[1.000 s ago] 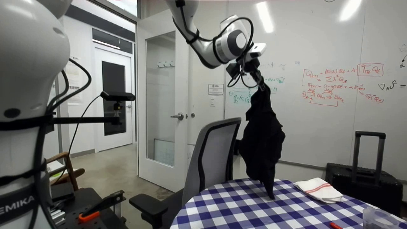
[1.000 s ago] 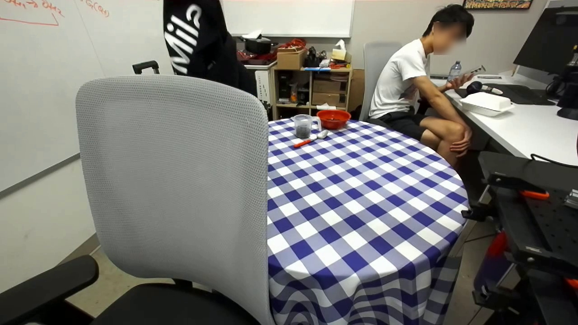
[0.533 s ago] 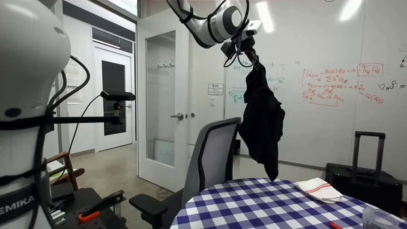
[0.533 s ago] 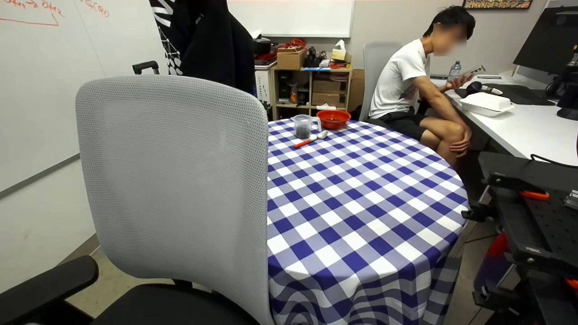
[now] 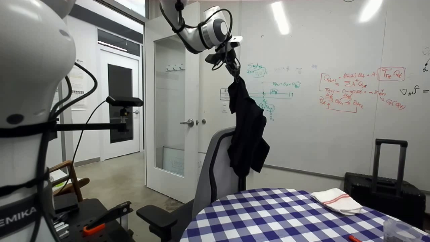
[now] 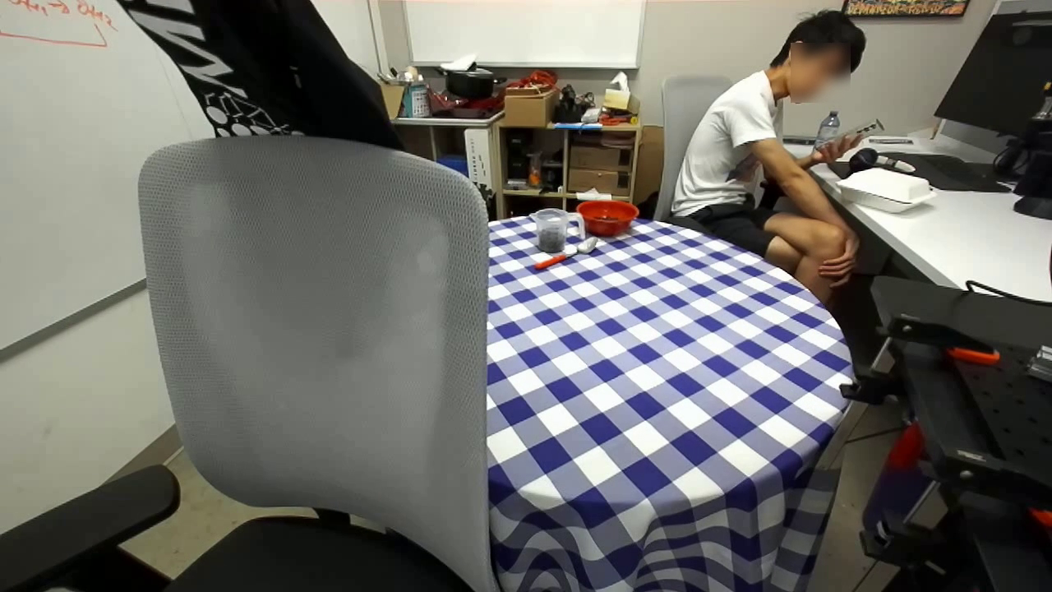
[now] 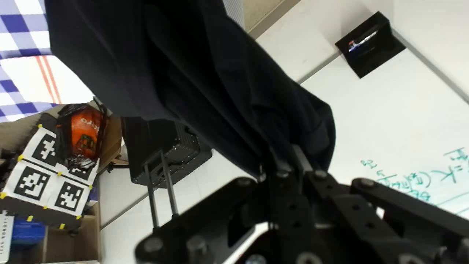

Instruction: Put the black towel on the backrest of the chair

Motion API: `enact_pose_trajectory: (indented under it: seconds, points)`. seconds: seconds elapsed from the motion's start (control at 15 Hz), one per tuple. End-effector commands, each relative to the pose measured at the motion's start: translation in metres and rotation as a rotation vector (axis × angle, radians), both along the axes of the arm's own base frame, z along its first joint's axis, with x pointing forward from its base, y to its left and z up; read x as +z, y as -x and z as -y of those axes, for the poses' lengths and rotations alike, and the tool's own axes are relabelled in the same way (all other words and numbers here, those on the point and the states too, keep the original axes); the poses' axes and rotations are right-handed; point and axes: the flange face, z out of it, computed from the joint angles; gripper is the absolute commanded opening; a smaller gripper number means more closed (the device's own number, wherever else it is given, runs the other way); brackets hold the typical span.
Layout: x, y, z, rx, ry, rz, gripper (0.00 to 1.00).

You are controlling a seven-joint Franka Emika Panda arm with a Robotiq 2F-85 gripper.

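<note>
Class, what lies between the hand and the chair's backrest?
In an exterior view, the black towel hangs from the hand, partly hiding the backrest; contact is unclear.

In an exterior view, the black towel [image 6: 275,74] is cropped above, hidden below by the chair [image 6: 316,329].

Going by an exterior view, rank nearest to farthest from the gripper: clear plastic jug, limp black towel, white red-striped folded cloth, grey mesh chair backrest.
1. The black towel, pinched in the gripper.
2. The chair backrest, below, partly hidden by the towel.
3. The white cloth, lower right.
4. The plastic jug, bottom right corner.
</note>
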Motion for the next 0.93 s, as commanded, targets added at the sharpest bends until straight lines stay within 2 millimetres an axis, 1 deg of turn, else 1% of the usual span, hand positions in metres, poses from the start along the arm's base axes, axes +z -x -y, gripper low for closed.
enact_pose_trajectory:
  seconds: [0.0, 0.07, 0.2, 0.4, 0.6, 0.67, 0.73, 0.87]
  points:
    - [-0.009, -0.017, -0.05, 0.107, 0.09, -0.039, 0.04]
    - [-0.02, -0.018, -0.064, 0.136, 0.112, -0.067, 0.04]
    - [-0.051, -0.018, -0.093, 0.205, 0.152, -0.139, 0.04]
    - [-0.106, -0.008, -0.141, 0.336, 0.214, -0.26, 0.04]
    - [-0.157, 0.005, -0.18, 0.468, 0.275, -0.367, 0.03]
    - [-0.171, 0.01, -0.19, 0.511, 0.3, -0.399, 0.12]
    - [-0.183, 0.014, -0.198, 0.555, 0.332, -0.422, 0.31]
    - [-0.198, 0.017, -0.204, 0.631, 0.386, -0.463, 0.44]
